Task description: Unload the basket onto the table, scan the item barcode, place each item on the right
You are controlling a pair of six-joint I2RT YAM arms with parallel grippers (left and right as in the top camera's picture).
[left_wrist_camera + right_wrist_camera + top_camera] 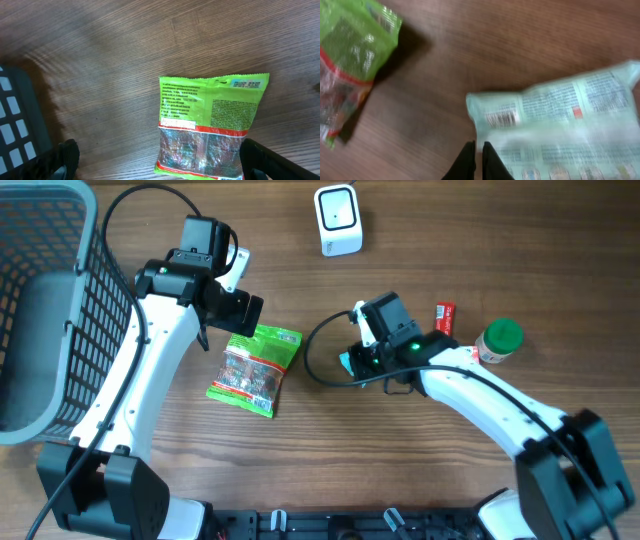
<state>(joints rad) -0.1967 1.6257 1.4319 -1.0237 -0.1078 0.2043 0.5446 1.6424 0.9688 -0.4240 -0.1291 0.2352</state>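
Note:
A pale green packet with a barcode on its printed face fills the right of the blurred right wrist view. My right gripper is shut, and the packet's left edge runs into the thin gap between its fingers. From overhead, only a teal corner of that packet shows beside the right gripper. A bright green snack packet lies flat on the table. My left gripper hovers over it, open wide, with one finger on each side of its lower end. The white scanner stands at the back.
A grey wire basket takes up the left edge. A small red item and a green-capped bottle lie behind the right arm. Wooden table all around.

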